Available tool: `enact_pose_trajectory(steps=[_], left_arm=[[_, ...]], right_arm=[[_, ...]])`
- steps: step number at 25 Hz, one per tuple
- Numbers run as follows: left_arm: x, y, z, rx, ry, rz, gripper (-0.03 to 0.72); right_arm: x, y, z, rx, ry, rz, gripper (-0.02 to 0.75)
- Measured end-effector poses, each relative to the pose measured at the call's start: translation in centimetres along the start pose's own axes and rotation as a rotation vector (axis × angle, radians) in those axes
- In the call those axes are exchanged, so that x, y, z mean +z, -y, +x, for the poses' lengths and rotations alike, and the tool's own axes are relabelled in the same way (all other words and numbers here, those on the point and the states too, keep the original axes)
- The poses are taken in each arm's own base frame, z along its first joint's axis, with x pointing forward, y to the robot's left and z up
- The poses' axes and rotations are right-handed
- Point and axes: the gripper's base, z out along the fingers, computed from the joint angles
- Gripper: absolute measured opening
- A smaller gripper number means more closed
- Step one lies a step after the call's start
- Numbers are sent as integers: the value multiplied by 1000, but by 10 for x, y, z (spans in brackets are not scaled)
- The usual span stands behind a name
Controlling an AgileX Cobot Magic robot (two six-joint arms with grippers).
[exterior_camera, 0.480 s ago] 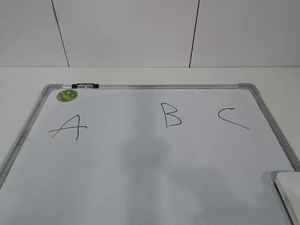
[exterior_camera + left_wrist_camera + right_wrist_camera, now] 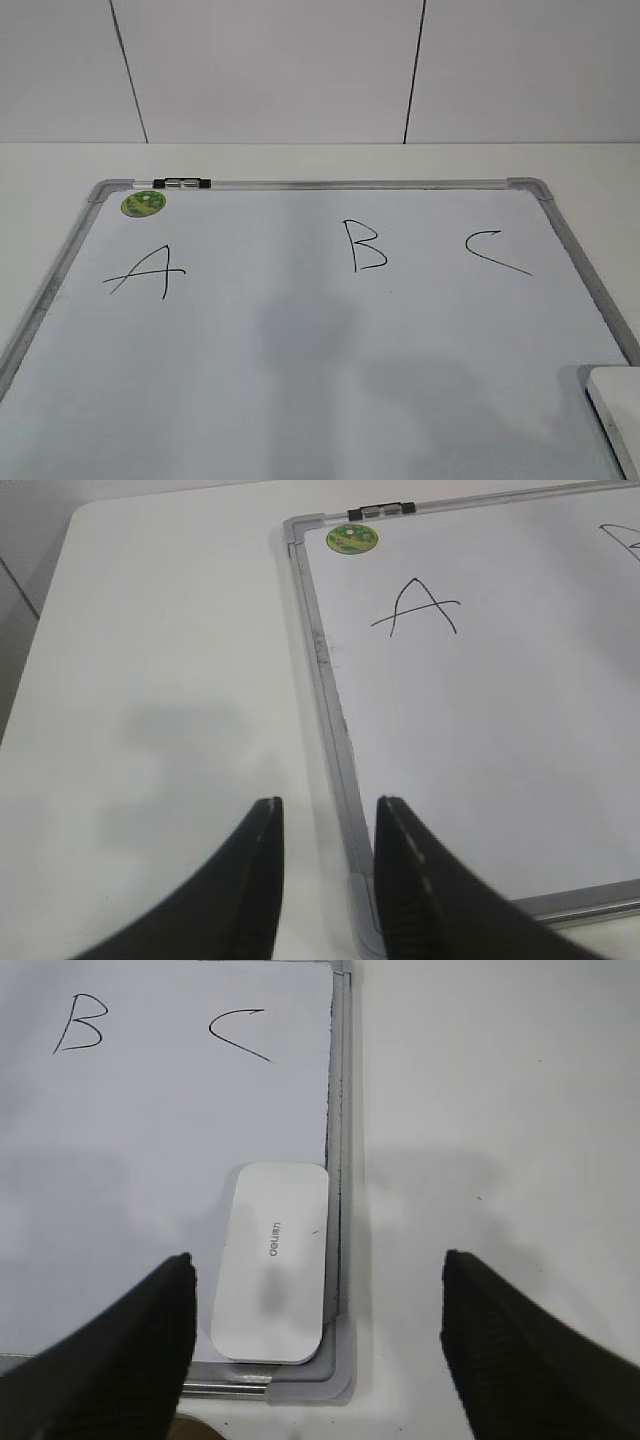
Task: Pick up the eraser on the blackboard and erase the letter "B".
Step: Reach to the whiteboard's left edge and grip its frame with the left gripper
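Observation:
The blackboard (image 2: 300, 350) is a white board with a grey frame, lying flat on the table. The letter "B" (image 2: 364, 246) is drawn in black at its upper middle, between a slanted "A" (image 2: 146, 271) and a "C" (image 2: 494, 251). The eraser (image 2: 272, 1260), a white oblong block, lies in the board's near right corner; its edge shows in the exterior view (image 2: 618, 412). My right gripper (image 2: 316, 1275) is wide open above the eraser, not touching it. My left gripper (image 2: 325, 815) is open and empty over the board's left frame (image 2: 330, 695). The "B" also shows in the right wrist view (image 2: 79, 1022).
A round green sticker (image 2: 143, 203) sits in the board's far left corner, beside a black and silver clip (image 2: 182, 183) on the top frame. White table (image 2: 170, 680) lies left of the board and also to its right (image 2: 490, 1110). A white panelled wall stands behind.

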Motion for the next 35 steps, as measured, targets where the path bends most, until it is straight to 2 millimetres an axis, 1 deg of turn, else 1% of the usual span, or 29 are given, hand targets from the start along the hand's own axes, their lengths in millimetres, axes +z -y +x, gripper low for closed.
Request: enact_pose_trajectory(steps=[7,11,16,21,25,28,30,35], left_arm=[[0,0,0,0,0,0,237],[0,0,0,0,0,0,237],[0,0,0,0,0,0,237],[0,0,0,0,0,0,237],[0,0,0,0,0,0,237],[1,0,-1,0,-7,0,237],[3,0,-2,-1,-45,1,237],[18,-1,-23,-13,-231,3,237]], right_arm=[[-2,0,-1,11,-18,-2,584],[3,1,-10,26,-117,-8,584],[8,2,-26,116,-236,-6,584],[23,0,-44,168,-344,-48,584],[38,-7,-51,224,-440,-125,584],[51,-8,-55,241,-512,-139,584],[58,-8,-57,249,-549,-140,584],[67,-7,-58,254,-598,-138,584]])
